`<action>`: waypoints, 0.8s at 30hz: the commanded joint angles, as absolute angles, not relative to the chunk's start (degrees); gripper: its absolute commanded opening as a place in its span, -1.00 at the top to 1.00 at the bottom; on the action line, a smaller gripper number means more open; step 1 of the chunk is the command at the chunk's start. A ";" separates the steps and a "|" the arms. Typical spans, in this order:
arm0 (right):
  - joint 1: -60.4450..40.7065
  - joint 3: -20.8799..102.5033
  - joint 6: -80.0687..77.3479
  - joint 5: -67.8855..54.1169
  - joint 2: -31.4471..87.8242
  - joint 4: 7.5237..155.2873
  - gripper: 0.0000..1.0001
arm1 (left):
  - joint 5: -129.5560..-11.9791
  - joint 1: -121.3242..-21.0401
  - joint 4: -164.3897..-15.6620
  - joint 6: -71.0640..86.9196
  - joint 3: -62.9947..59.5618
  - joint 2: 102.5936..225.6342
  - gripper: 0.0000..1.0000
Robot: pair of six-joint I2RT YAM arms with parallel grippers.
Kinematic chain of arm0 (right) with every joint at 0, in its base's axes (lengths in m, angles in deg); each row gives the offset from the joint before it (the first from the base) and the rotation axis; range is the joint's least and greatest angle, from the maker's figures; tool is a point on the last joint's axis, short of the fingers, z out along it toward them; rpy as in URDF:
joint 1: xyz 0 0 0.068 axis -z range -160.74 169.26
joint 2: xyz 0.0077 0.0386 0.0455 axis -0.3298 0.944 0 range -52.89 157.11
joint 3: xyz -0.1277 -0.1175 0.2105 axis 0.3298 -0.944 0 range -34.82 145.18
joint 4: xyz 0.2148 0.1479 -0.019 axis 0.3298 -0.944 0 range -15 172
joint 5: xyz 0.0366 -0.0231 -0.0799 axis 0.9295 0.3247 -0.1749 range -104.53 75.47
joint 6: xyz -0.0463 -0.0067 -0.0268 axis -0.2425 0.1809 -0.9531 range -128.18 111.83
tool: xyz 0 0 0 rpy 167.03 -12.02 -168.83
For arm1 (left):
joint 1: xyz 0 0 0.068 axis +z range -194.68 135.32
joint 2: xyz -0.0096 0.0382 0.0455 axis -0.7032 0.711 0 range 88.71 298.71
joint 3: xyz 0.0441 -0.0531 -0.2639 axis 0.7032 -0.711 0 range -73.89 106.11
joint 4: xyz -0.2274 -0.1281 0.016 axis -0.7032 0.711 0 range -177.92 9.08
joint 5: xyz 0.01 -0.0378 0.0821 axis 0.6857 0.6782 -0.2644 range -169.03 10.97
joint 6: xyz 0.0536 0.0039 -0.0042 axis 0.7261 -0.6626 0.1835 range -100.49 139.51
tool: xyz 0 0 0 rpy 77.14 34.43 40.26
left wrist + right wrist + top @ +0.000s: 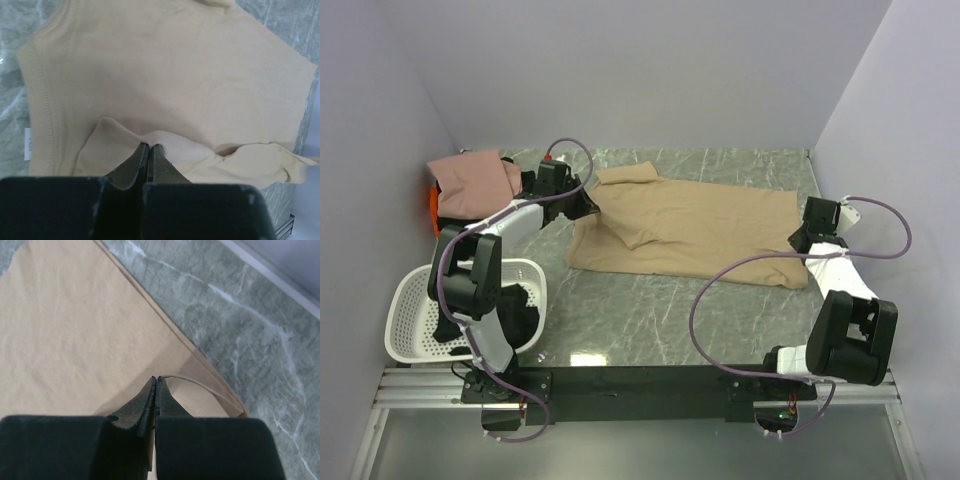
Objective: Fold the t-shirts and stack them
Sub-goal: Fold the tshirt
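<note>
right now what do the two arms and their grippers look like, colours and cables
Both the left arm and right arm have black joint housings and white link covers, each trailed by a looping mauve cable. The left gripper and right gripper have dark, tapered fingers on a black blocky body.

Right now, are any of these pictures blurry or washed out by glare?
Top external: evenly lit, with a small glare patch on the marble table. Left wrist: soft focus, the tan t-shirt hazy. Right wrist: sharper; the right gripper casts a shadow on the cloth.
</note>
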State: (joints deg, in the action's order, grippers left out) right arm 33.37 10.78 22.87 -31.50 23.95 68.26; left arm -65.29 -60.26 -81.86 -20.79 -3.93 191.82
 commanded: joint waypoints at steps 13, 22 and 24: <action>32.88 17.73 24.87 -39.49 32.53 70.84 1.00 | -63.73 -59.36 -86.43 -21.98 -0.32 194.35 0.99; 32.88 15.46 23.38 -36.58 29.21 74.88 0.13 | -69.27 -59.36 -84.76 -21.89 2.05 190.14 0.31; 32.97 14.23 23.55 -37.29 27.97 75.14 -0.28 | -70.93 -59.45 -83.62 -21.63 2.49 188.47 0.18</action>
State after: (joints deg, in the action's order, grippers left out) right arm 33.26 14.80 23.59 -35.89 32.10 71.48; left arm -67.54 -59.45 -83.45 -21.88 -0.39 193.37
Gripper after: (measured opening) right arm 0.536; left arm 0.387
